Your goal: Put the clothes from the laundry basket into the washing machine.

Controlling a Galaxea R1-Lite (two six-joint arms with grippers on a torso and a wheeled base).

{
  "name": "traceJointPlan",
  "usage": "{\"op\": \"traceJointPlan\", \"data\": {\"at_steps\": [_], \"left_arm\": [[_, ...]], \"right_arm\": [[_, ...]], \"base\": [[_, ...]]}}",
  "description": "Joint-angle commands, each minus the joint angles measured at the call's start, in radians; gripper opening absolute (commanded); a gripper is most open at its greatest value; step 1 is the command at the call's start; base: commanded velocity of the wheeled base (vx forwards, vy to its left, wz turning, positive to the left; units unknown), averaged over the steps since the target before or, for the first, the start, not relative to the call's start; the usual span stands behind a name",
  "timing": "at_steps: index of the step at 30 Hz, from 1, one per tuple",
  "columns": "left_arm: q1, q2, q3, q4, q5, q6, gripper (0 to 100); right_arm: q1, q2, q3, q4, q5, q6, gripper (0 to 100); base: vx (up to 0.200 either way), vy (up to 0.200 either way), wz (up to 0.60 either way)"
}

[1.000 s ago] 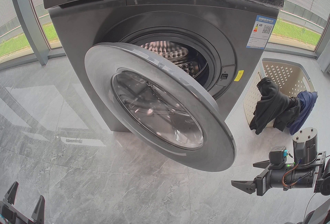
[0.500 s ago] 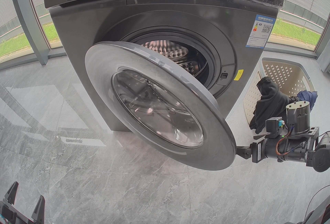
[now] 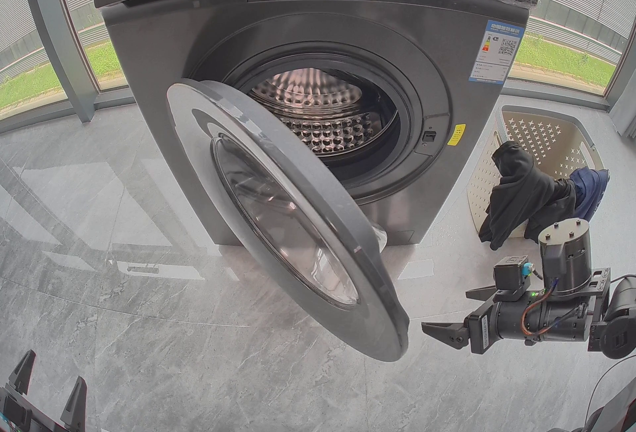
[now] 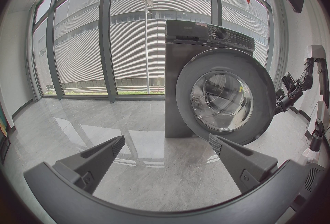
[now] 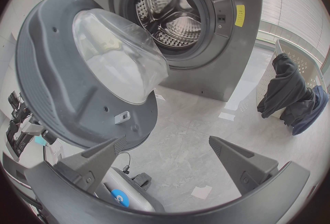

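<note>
Clothes apart; right claw wide, empty.

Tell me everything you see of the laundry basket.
The laundry basket is cream plastic, its walls pierced with small star-shaped holes. It stands on the grey floor to the right of the washing machine. A black garment hangs over its near rim and down the outside, a dark blue garment beside it.

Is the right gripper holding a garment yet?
No: the right gripper has open, empty jaws; the dark garment drapes over the laundry basket.
</note>
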Motion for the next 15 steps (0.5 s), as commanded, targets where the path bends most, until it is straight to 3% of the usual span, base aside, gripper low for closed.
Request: {"op": "traceJointPlan", "data": {"at_steps": [1, 4, 8, 15], "left_arm": [[0.000, -0.013, 0.016, 0.000, 0.000, -0.001, 100], [0.000, -0.013, 0.016, 0.000, 0.000, -0.001, 100], [0.000, -0.013, 0.016, 0.000, 0.000, -0.001, 100], [-0.001, -0.013, 0.016, 0.000, 0.000, -0.001, 100]], "right_arm": [[0.012, -0.005, -0.043, -0.003, -0.005, 0.010, 100], [0.028, 0.058, -0.102, -0.007, -0.011, 0.027, 100], [0.061, 0.140, -0.181, -0.009, -0.060, 0.056, 100], [0.107, 0.173, -0.204, -0.009, -0.056, 0.063, 100]], "base": [[0.000, 0.000, 0.00], [0.000, 0.000, 0.00], [0.000, 0.000, 0.00], [0.000, 0.000, 0.00]]}}
